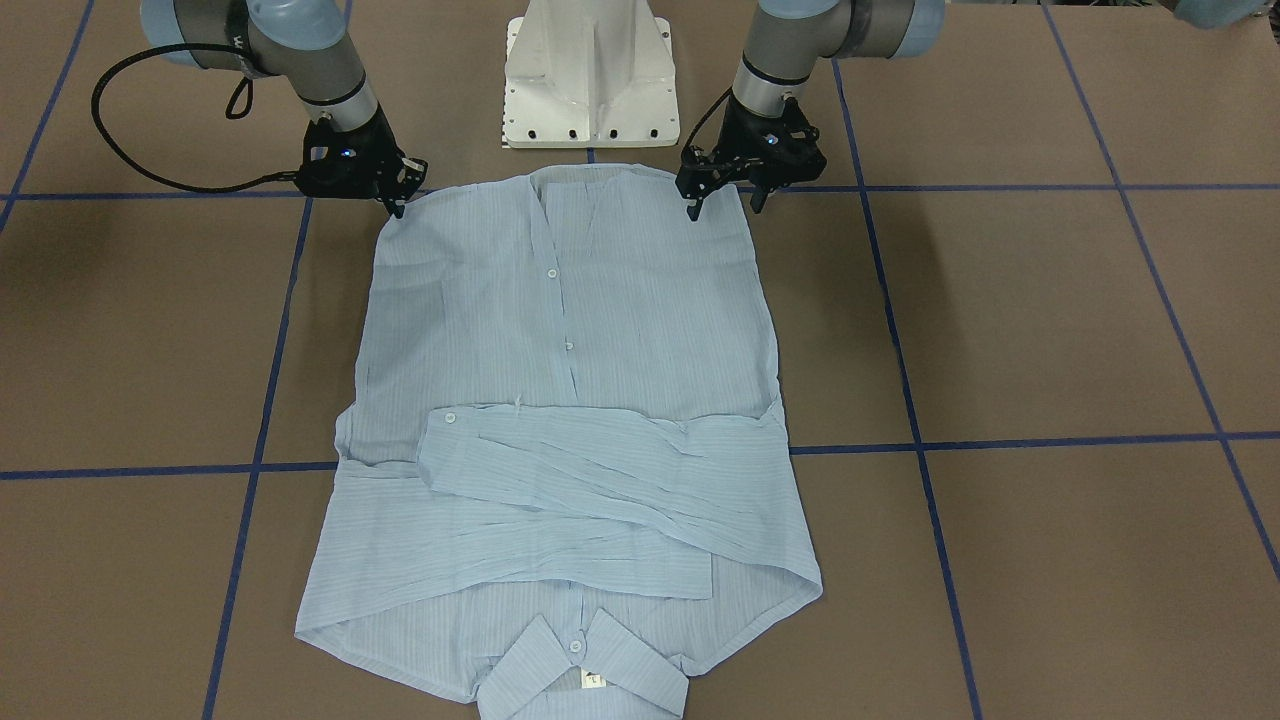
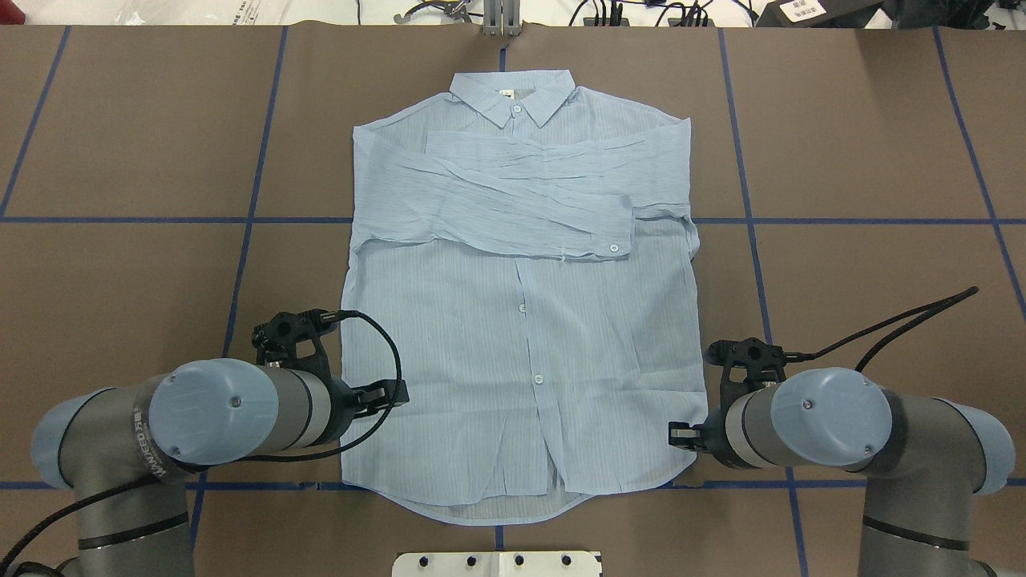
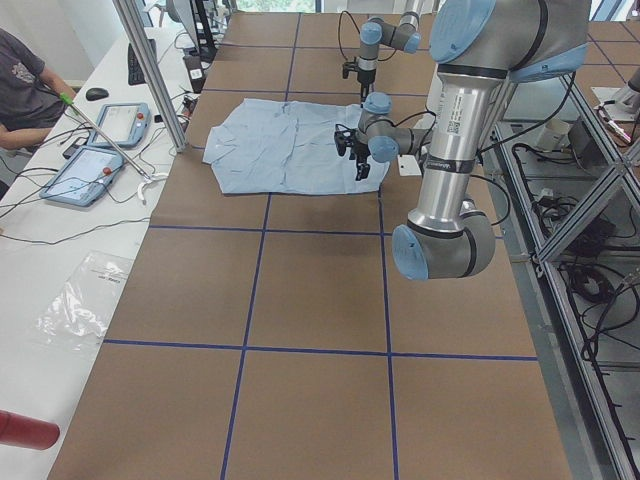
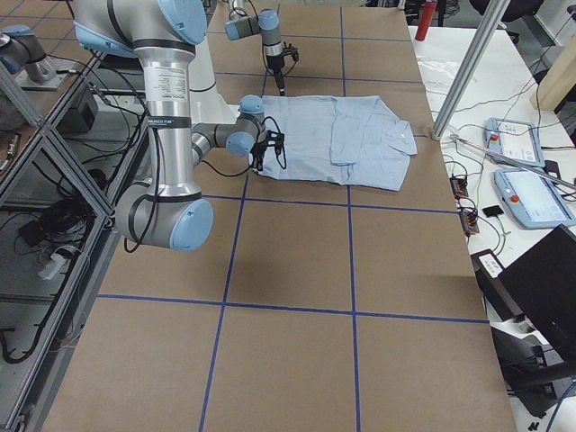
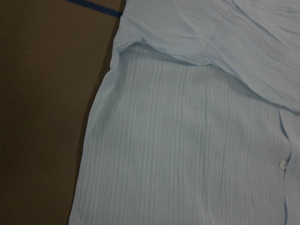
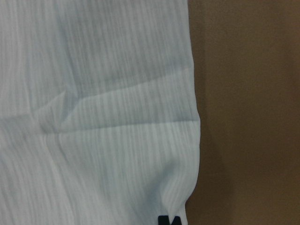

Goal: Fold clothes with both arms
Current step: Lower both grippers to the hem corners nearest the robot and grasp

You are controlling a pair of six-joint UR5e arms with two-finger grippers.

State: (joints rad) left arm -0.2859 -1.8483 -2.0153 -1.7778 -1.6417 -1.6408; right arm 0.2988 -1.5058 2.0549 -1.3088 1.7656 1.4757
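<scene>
The pale-blue striped shirt (image 1: 560, 320) lies flat and face up on the brown table, collar on the far side from me, hem toward my base. Both sleeves are folded across the chest (image 2: 521, 200). My left gripper (image 1: 724, 208) is open. It straddles the left hem corner, with one fingertip (image 1: 692, 212) over the cloth and the other just off its edge. My right gripper (image 1: 398, 208) shows as a single point at the right hem corner. In the right wrist view its black tips (image 6: 169, 220) sit together on the shirt's edge (image 6: 192, 140). The left wrist view shows shirt and table, no fingers.
The white pedestal base (image 1: 590, 80) stands just behind the hem. Blue tape lines (image 1: 1000, 445) cross the brown table. A side bench holds tablets (image 3: 100, 140), with a seated operator (image 3: 20, 80) beside it. A metal post (image 3: 150, 70) stands near the collar end.
</scene>
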